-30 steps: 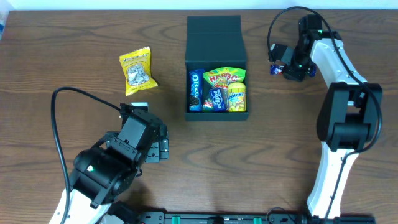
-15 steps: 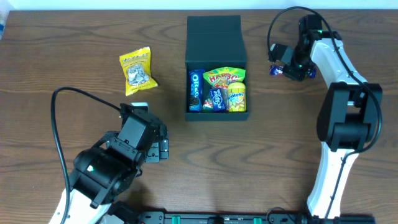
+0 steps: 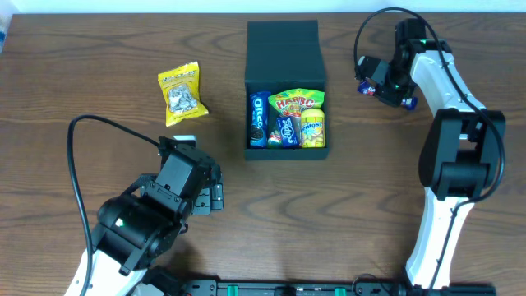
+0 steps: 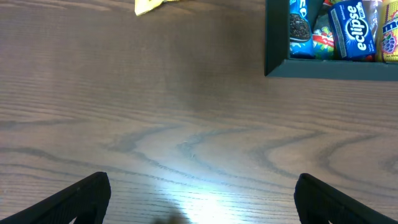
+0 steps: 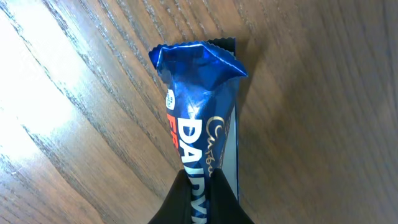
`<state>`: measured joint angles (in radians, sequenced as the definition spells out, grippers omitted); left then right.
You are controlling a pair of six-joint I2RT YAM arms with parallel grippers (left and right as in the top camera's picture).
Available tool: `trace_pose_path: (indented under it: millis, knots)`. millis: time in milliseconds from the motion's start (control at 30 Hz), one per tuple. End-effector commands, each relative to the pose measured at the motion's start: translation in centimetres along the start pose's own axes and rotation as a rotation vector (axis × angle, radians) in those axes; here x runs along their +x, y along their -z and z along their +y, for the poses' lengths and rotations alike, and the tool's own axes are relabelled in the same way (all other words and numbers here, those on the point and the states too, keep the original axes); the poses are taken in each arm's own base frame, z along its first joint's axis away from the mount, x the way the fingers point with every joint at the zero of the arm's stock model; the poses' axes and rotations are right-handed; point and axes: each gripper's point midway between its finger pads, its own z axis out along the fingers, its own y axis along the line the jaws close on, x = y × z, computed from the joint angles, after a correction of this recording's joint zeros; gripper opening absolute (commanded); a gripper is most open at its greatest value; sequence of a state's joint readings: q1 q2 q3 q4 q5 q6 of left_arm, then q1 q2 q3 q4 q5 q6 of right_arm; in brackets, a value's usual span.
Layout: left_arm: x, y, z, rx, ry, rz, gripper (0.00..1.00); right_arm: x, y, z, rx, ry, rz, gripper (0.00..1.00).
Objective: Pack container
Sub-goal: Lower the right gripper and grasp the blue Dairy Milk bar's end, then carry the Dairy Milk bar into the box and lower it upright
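Note:
The dark teal-black container [image 3: 285,39] stands open at the table's back middle with its lid flap up. It holds an Oreo pack, a Haribo bag, an Eclipse pack and a yellow packet; its near wall shows in the left wrist view [image 4: 329,67]. My right gripper [image 3: 386,90] is shut on a blue Dairy Milk chocolate bar [image 5: 199,112], right of the container, just above the wood. A yellow snack packet [image 3: 181,93] lies left of the container. My left gripper [image 4: 199,205] is open and empty over bare table at the front left.
The left arm's black cable [image 3: 82,164] loops over the table's left side. The right arm's base and links [image 3: 456,156] stand along the right edge. A white wall strip runs behind the table's far edge.
My right gripper has turned slightly with the blue bar, whose right end now shows nearer the front. The left arm has not moved.

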<state>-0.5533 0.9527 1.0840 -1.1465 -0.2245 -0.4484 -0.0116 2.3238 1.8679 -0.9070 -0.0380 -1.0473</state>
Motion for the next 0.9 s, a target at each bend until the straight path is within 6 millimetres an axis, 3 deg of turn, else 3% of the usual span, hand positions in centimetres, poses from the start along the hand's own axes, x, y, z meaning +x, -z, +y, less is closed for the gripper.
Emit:
trace_pose_path:
  millis: [0, 267, 533, 667, 867]
  knots:
    - [-0.1, 0.0, 0.4, -0.019, 0.010, -0.008, 0.95, 0.0, -0.8, 0.7, -0.029, -0.021, -0.001, 0.01]
    - [-0.1, 0.0, 0.4, -0.019, 0.010, -0.008, 0.95, -0.4, 1.3, -0.1, 0.023, -0.039, -0.001, 0.01]
    - [-0.1, 0.0, 0.4, -0.019, 0.010, -0.008, 0.95, -2.3, 7.7, 0.5, 0.083, -0.009, -0.047, 0.01]
    - [-0.1, 0.0, 0.4, -0.019, 0.010, -0.008, 0.95, -4.4, 11.3, 2.1, 0.109, 0.042, -0.081, 0.01]
    - [-0.1, 0.0, 0.4, -0.019, 0.010, -0.008, 0.95, -9.5, 15.4, 7.6, 0.109, 0.193, -0.136, 0.01]
